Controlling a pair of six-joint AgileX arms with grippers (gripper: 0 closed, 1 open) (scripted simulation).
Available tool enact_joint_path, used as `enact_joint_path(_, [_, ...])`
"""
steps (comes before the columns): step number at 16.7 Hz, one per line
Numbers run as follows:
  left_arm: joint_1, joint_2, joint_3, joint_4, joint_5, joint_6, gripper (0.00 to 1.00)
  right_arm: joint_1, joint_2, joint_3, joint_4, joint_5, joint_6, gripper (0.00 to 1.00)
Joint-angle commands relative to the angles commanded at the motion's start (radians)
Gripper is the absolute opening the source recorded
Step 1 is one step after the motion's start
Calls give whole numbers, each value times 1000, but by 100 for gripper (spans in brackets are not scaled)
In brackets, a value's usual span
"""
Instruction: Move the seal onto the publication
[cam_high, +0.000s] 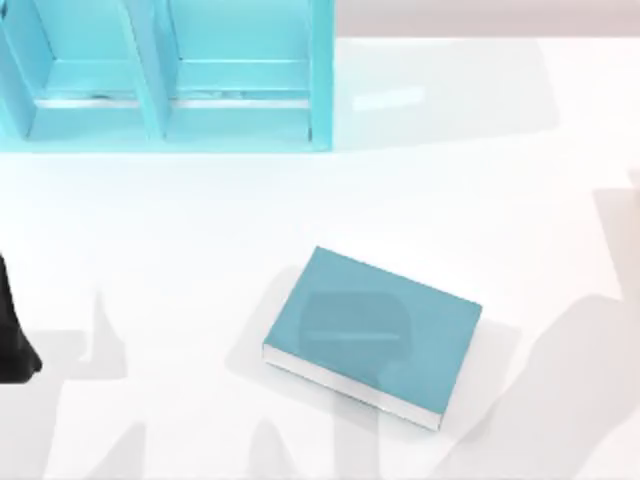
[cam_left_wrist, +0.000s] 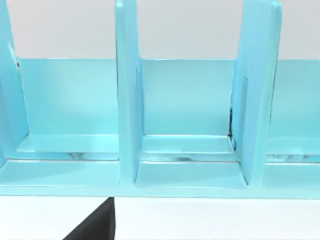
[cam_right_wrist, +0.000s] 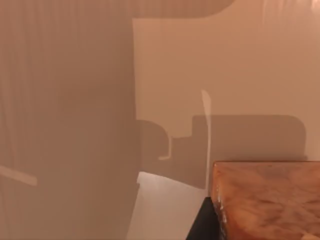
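Note:
The publication (cam_high: 375, 335) is a thick teal-blue book with white page edges, lying flat and closed in the middle of the table, turned at a slant. The seal (cam_right_wrist: 270, 200) shows very close in the right wrist view as an orange-amber block above the white table. My right gripper (cam_right_wrist: 210, 222) is shut on it, one dark finger (cam_right_wrist: 202, 225) pressed against its side. My left arm (cam_high: 12, 340) is parked at the table's left edge. A dark part of my left gripper (cam_left_wrist: 95, 227) faces the shelf.
A light-blue shelf unit (cam_high: 160, 75) with upright dividers stands at the back left of the table; it also spans the left wrist view as open compartments (cam_left_wrist: 185, 115). Arm shadows fall across the white table (cam_high: 500, 180) on both sides of the book.

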Motion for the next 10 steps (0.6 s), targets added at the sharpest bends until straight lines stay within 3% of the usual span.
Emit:
enact_joint_path(5, [0,0,0,0,0,0,100,-11,-15,15,-6,-7,4,0])
enact_joint_path(10, [0,0,0,0,0,0,100,44,-136,213,-173,-56,99,0])
